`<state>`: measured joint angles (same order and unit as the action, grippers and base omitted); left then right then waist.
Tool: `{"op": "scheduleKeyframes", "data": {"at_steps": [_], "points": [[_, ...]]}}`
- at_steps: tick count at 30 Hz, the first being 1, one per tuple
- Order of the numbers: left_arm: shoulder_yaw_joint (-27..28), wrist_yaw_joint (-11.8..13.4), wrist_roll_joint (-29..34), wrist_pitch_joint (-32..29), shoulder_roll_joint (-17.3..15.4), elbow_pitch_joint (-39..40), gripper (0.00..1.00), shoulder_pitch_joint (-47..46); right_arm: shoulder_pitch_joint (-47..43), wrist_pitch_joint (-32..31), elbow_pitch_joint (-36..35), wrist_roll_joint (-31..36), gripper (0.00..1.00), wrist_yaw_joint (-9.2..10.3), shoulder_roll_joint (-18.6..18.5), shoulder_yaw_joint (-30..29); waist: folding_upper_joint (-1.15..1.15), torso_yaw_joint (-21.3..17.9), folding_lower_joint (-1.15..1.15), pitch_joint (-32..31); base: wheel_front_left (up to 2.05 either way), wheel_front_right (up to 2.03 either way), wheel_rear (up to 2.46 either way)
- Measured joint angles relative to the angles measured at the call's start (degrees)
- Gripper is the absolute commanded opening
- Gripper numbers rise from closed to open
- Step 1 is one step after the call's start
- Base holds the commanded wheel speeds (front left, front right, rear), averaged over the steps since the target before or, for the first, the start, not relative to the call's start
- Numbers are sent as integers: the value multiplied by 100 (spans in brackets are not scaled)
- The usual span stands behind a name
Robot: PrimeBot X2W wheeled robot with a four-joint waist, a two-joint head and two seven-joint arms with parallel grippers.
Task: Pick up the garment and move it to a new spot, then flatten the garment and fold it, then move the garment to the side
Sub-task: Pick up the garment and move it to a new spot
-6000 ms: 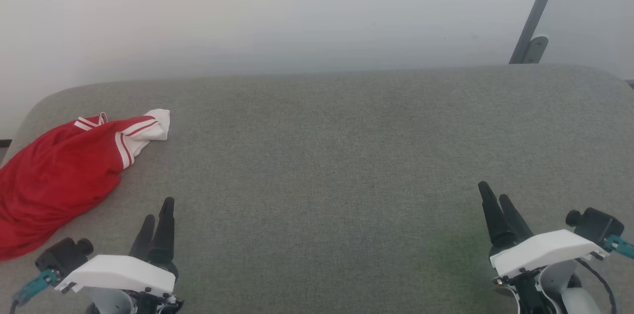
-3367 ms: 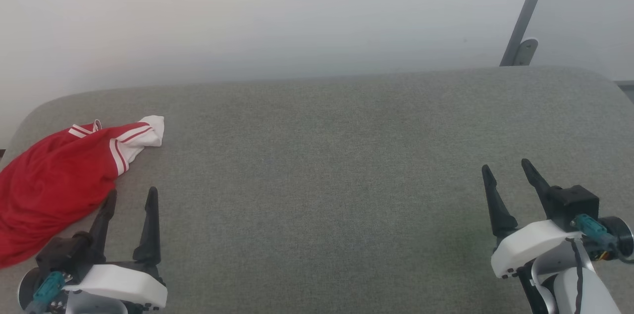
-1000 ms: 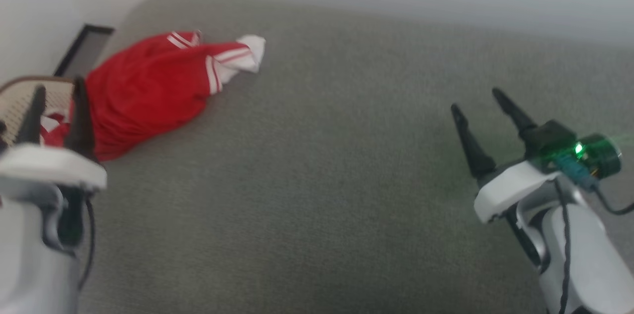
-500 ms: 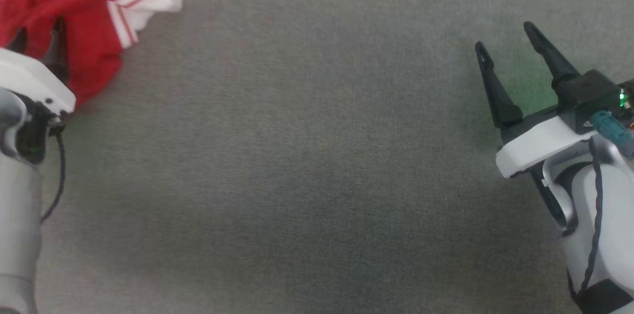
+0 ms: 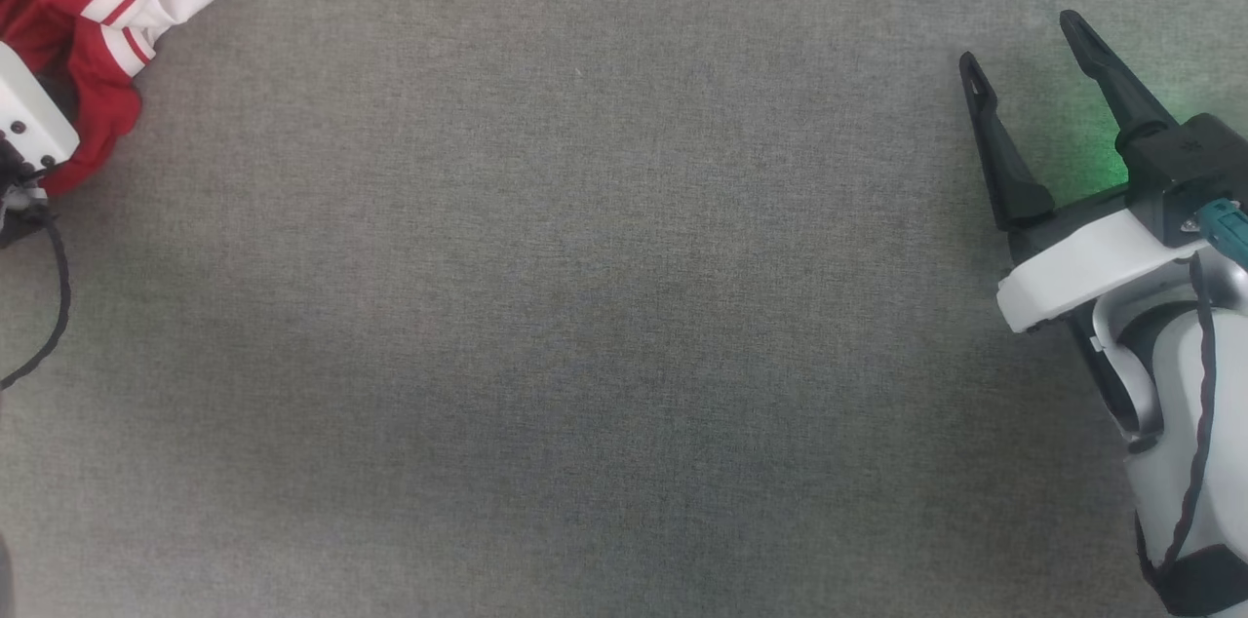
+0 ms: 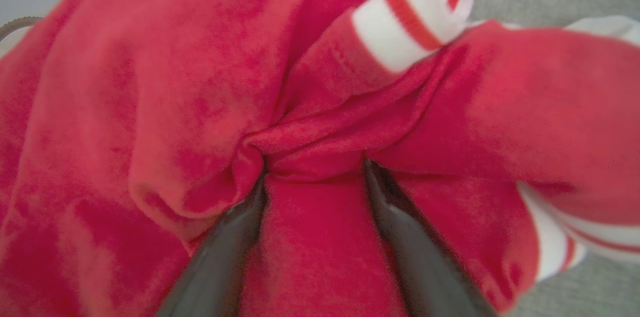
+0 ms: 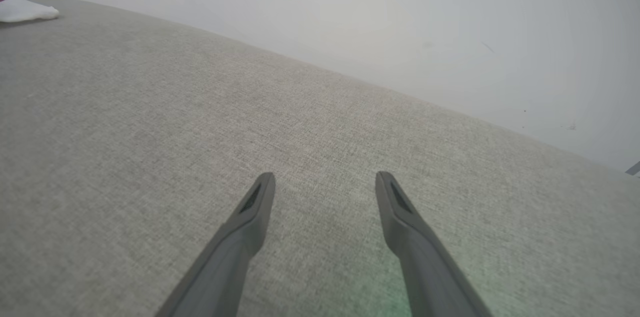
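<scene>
Garment (image 6: 150, 82), spread left claw (image 6: 315, 169) now among its folds, right claw (image 5: 1017, 38) unchanged

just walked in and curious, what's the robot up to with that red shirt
The robot is going for a first grab. Its left hand is open, fingers pressed into the crumpled red T-shirt with a fold of cloth between them, not yet closed on it. The right hand hangs open over the grey cloth surface, well apart from the shirt.
</scene>
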<state>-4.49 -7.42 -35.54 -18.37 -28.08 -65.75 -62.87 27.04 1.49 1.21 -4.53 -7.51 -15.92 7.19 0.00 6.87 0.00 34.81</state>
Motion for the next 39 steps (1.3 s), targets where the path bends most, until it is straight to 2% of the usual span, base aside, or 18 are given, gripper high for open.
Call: {"op": "scheduleKeyframes", "data": {"at_steps": [1,2,13,23,35,39], "points": [[-45,1,-3,5,5,4,22,-4,0,-2,0,-1,100,0,0,-2,0,-2,0,-12,0,0,0],[-71,1,-14,41,12,-2,0,-3,0,-8,5,0,100,0,1,-1,0,-3,0,-30,0,0,0],[-565,8,-126,791,-36,338,0,387,-211,203,307,-37,100,0,115,-168,-1,51,0,-616,0,0,0],[-1101,3,-324,1298,-654,1372,0,454,-458,471,697,-71,100,0,337,-201,0,135,0,-1472,0,0,0],[-1335,2,-725,958,-1423,2938,0,1011,-746,722,1006,-168,100,0,537,-314,0,121,0,-2363,0,0,0],[-1287,183,-797,617,-1711,4006,0,1407,-841,813,1062,-190,100,0,582,-420,0,-22,0,-2612,0,0,0]]}}
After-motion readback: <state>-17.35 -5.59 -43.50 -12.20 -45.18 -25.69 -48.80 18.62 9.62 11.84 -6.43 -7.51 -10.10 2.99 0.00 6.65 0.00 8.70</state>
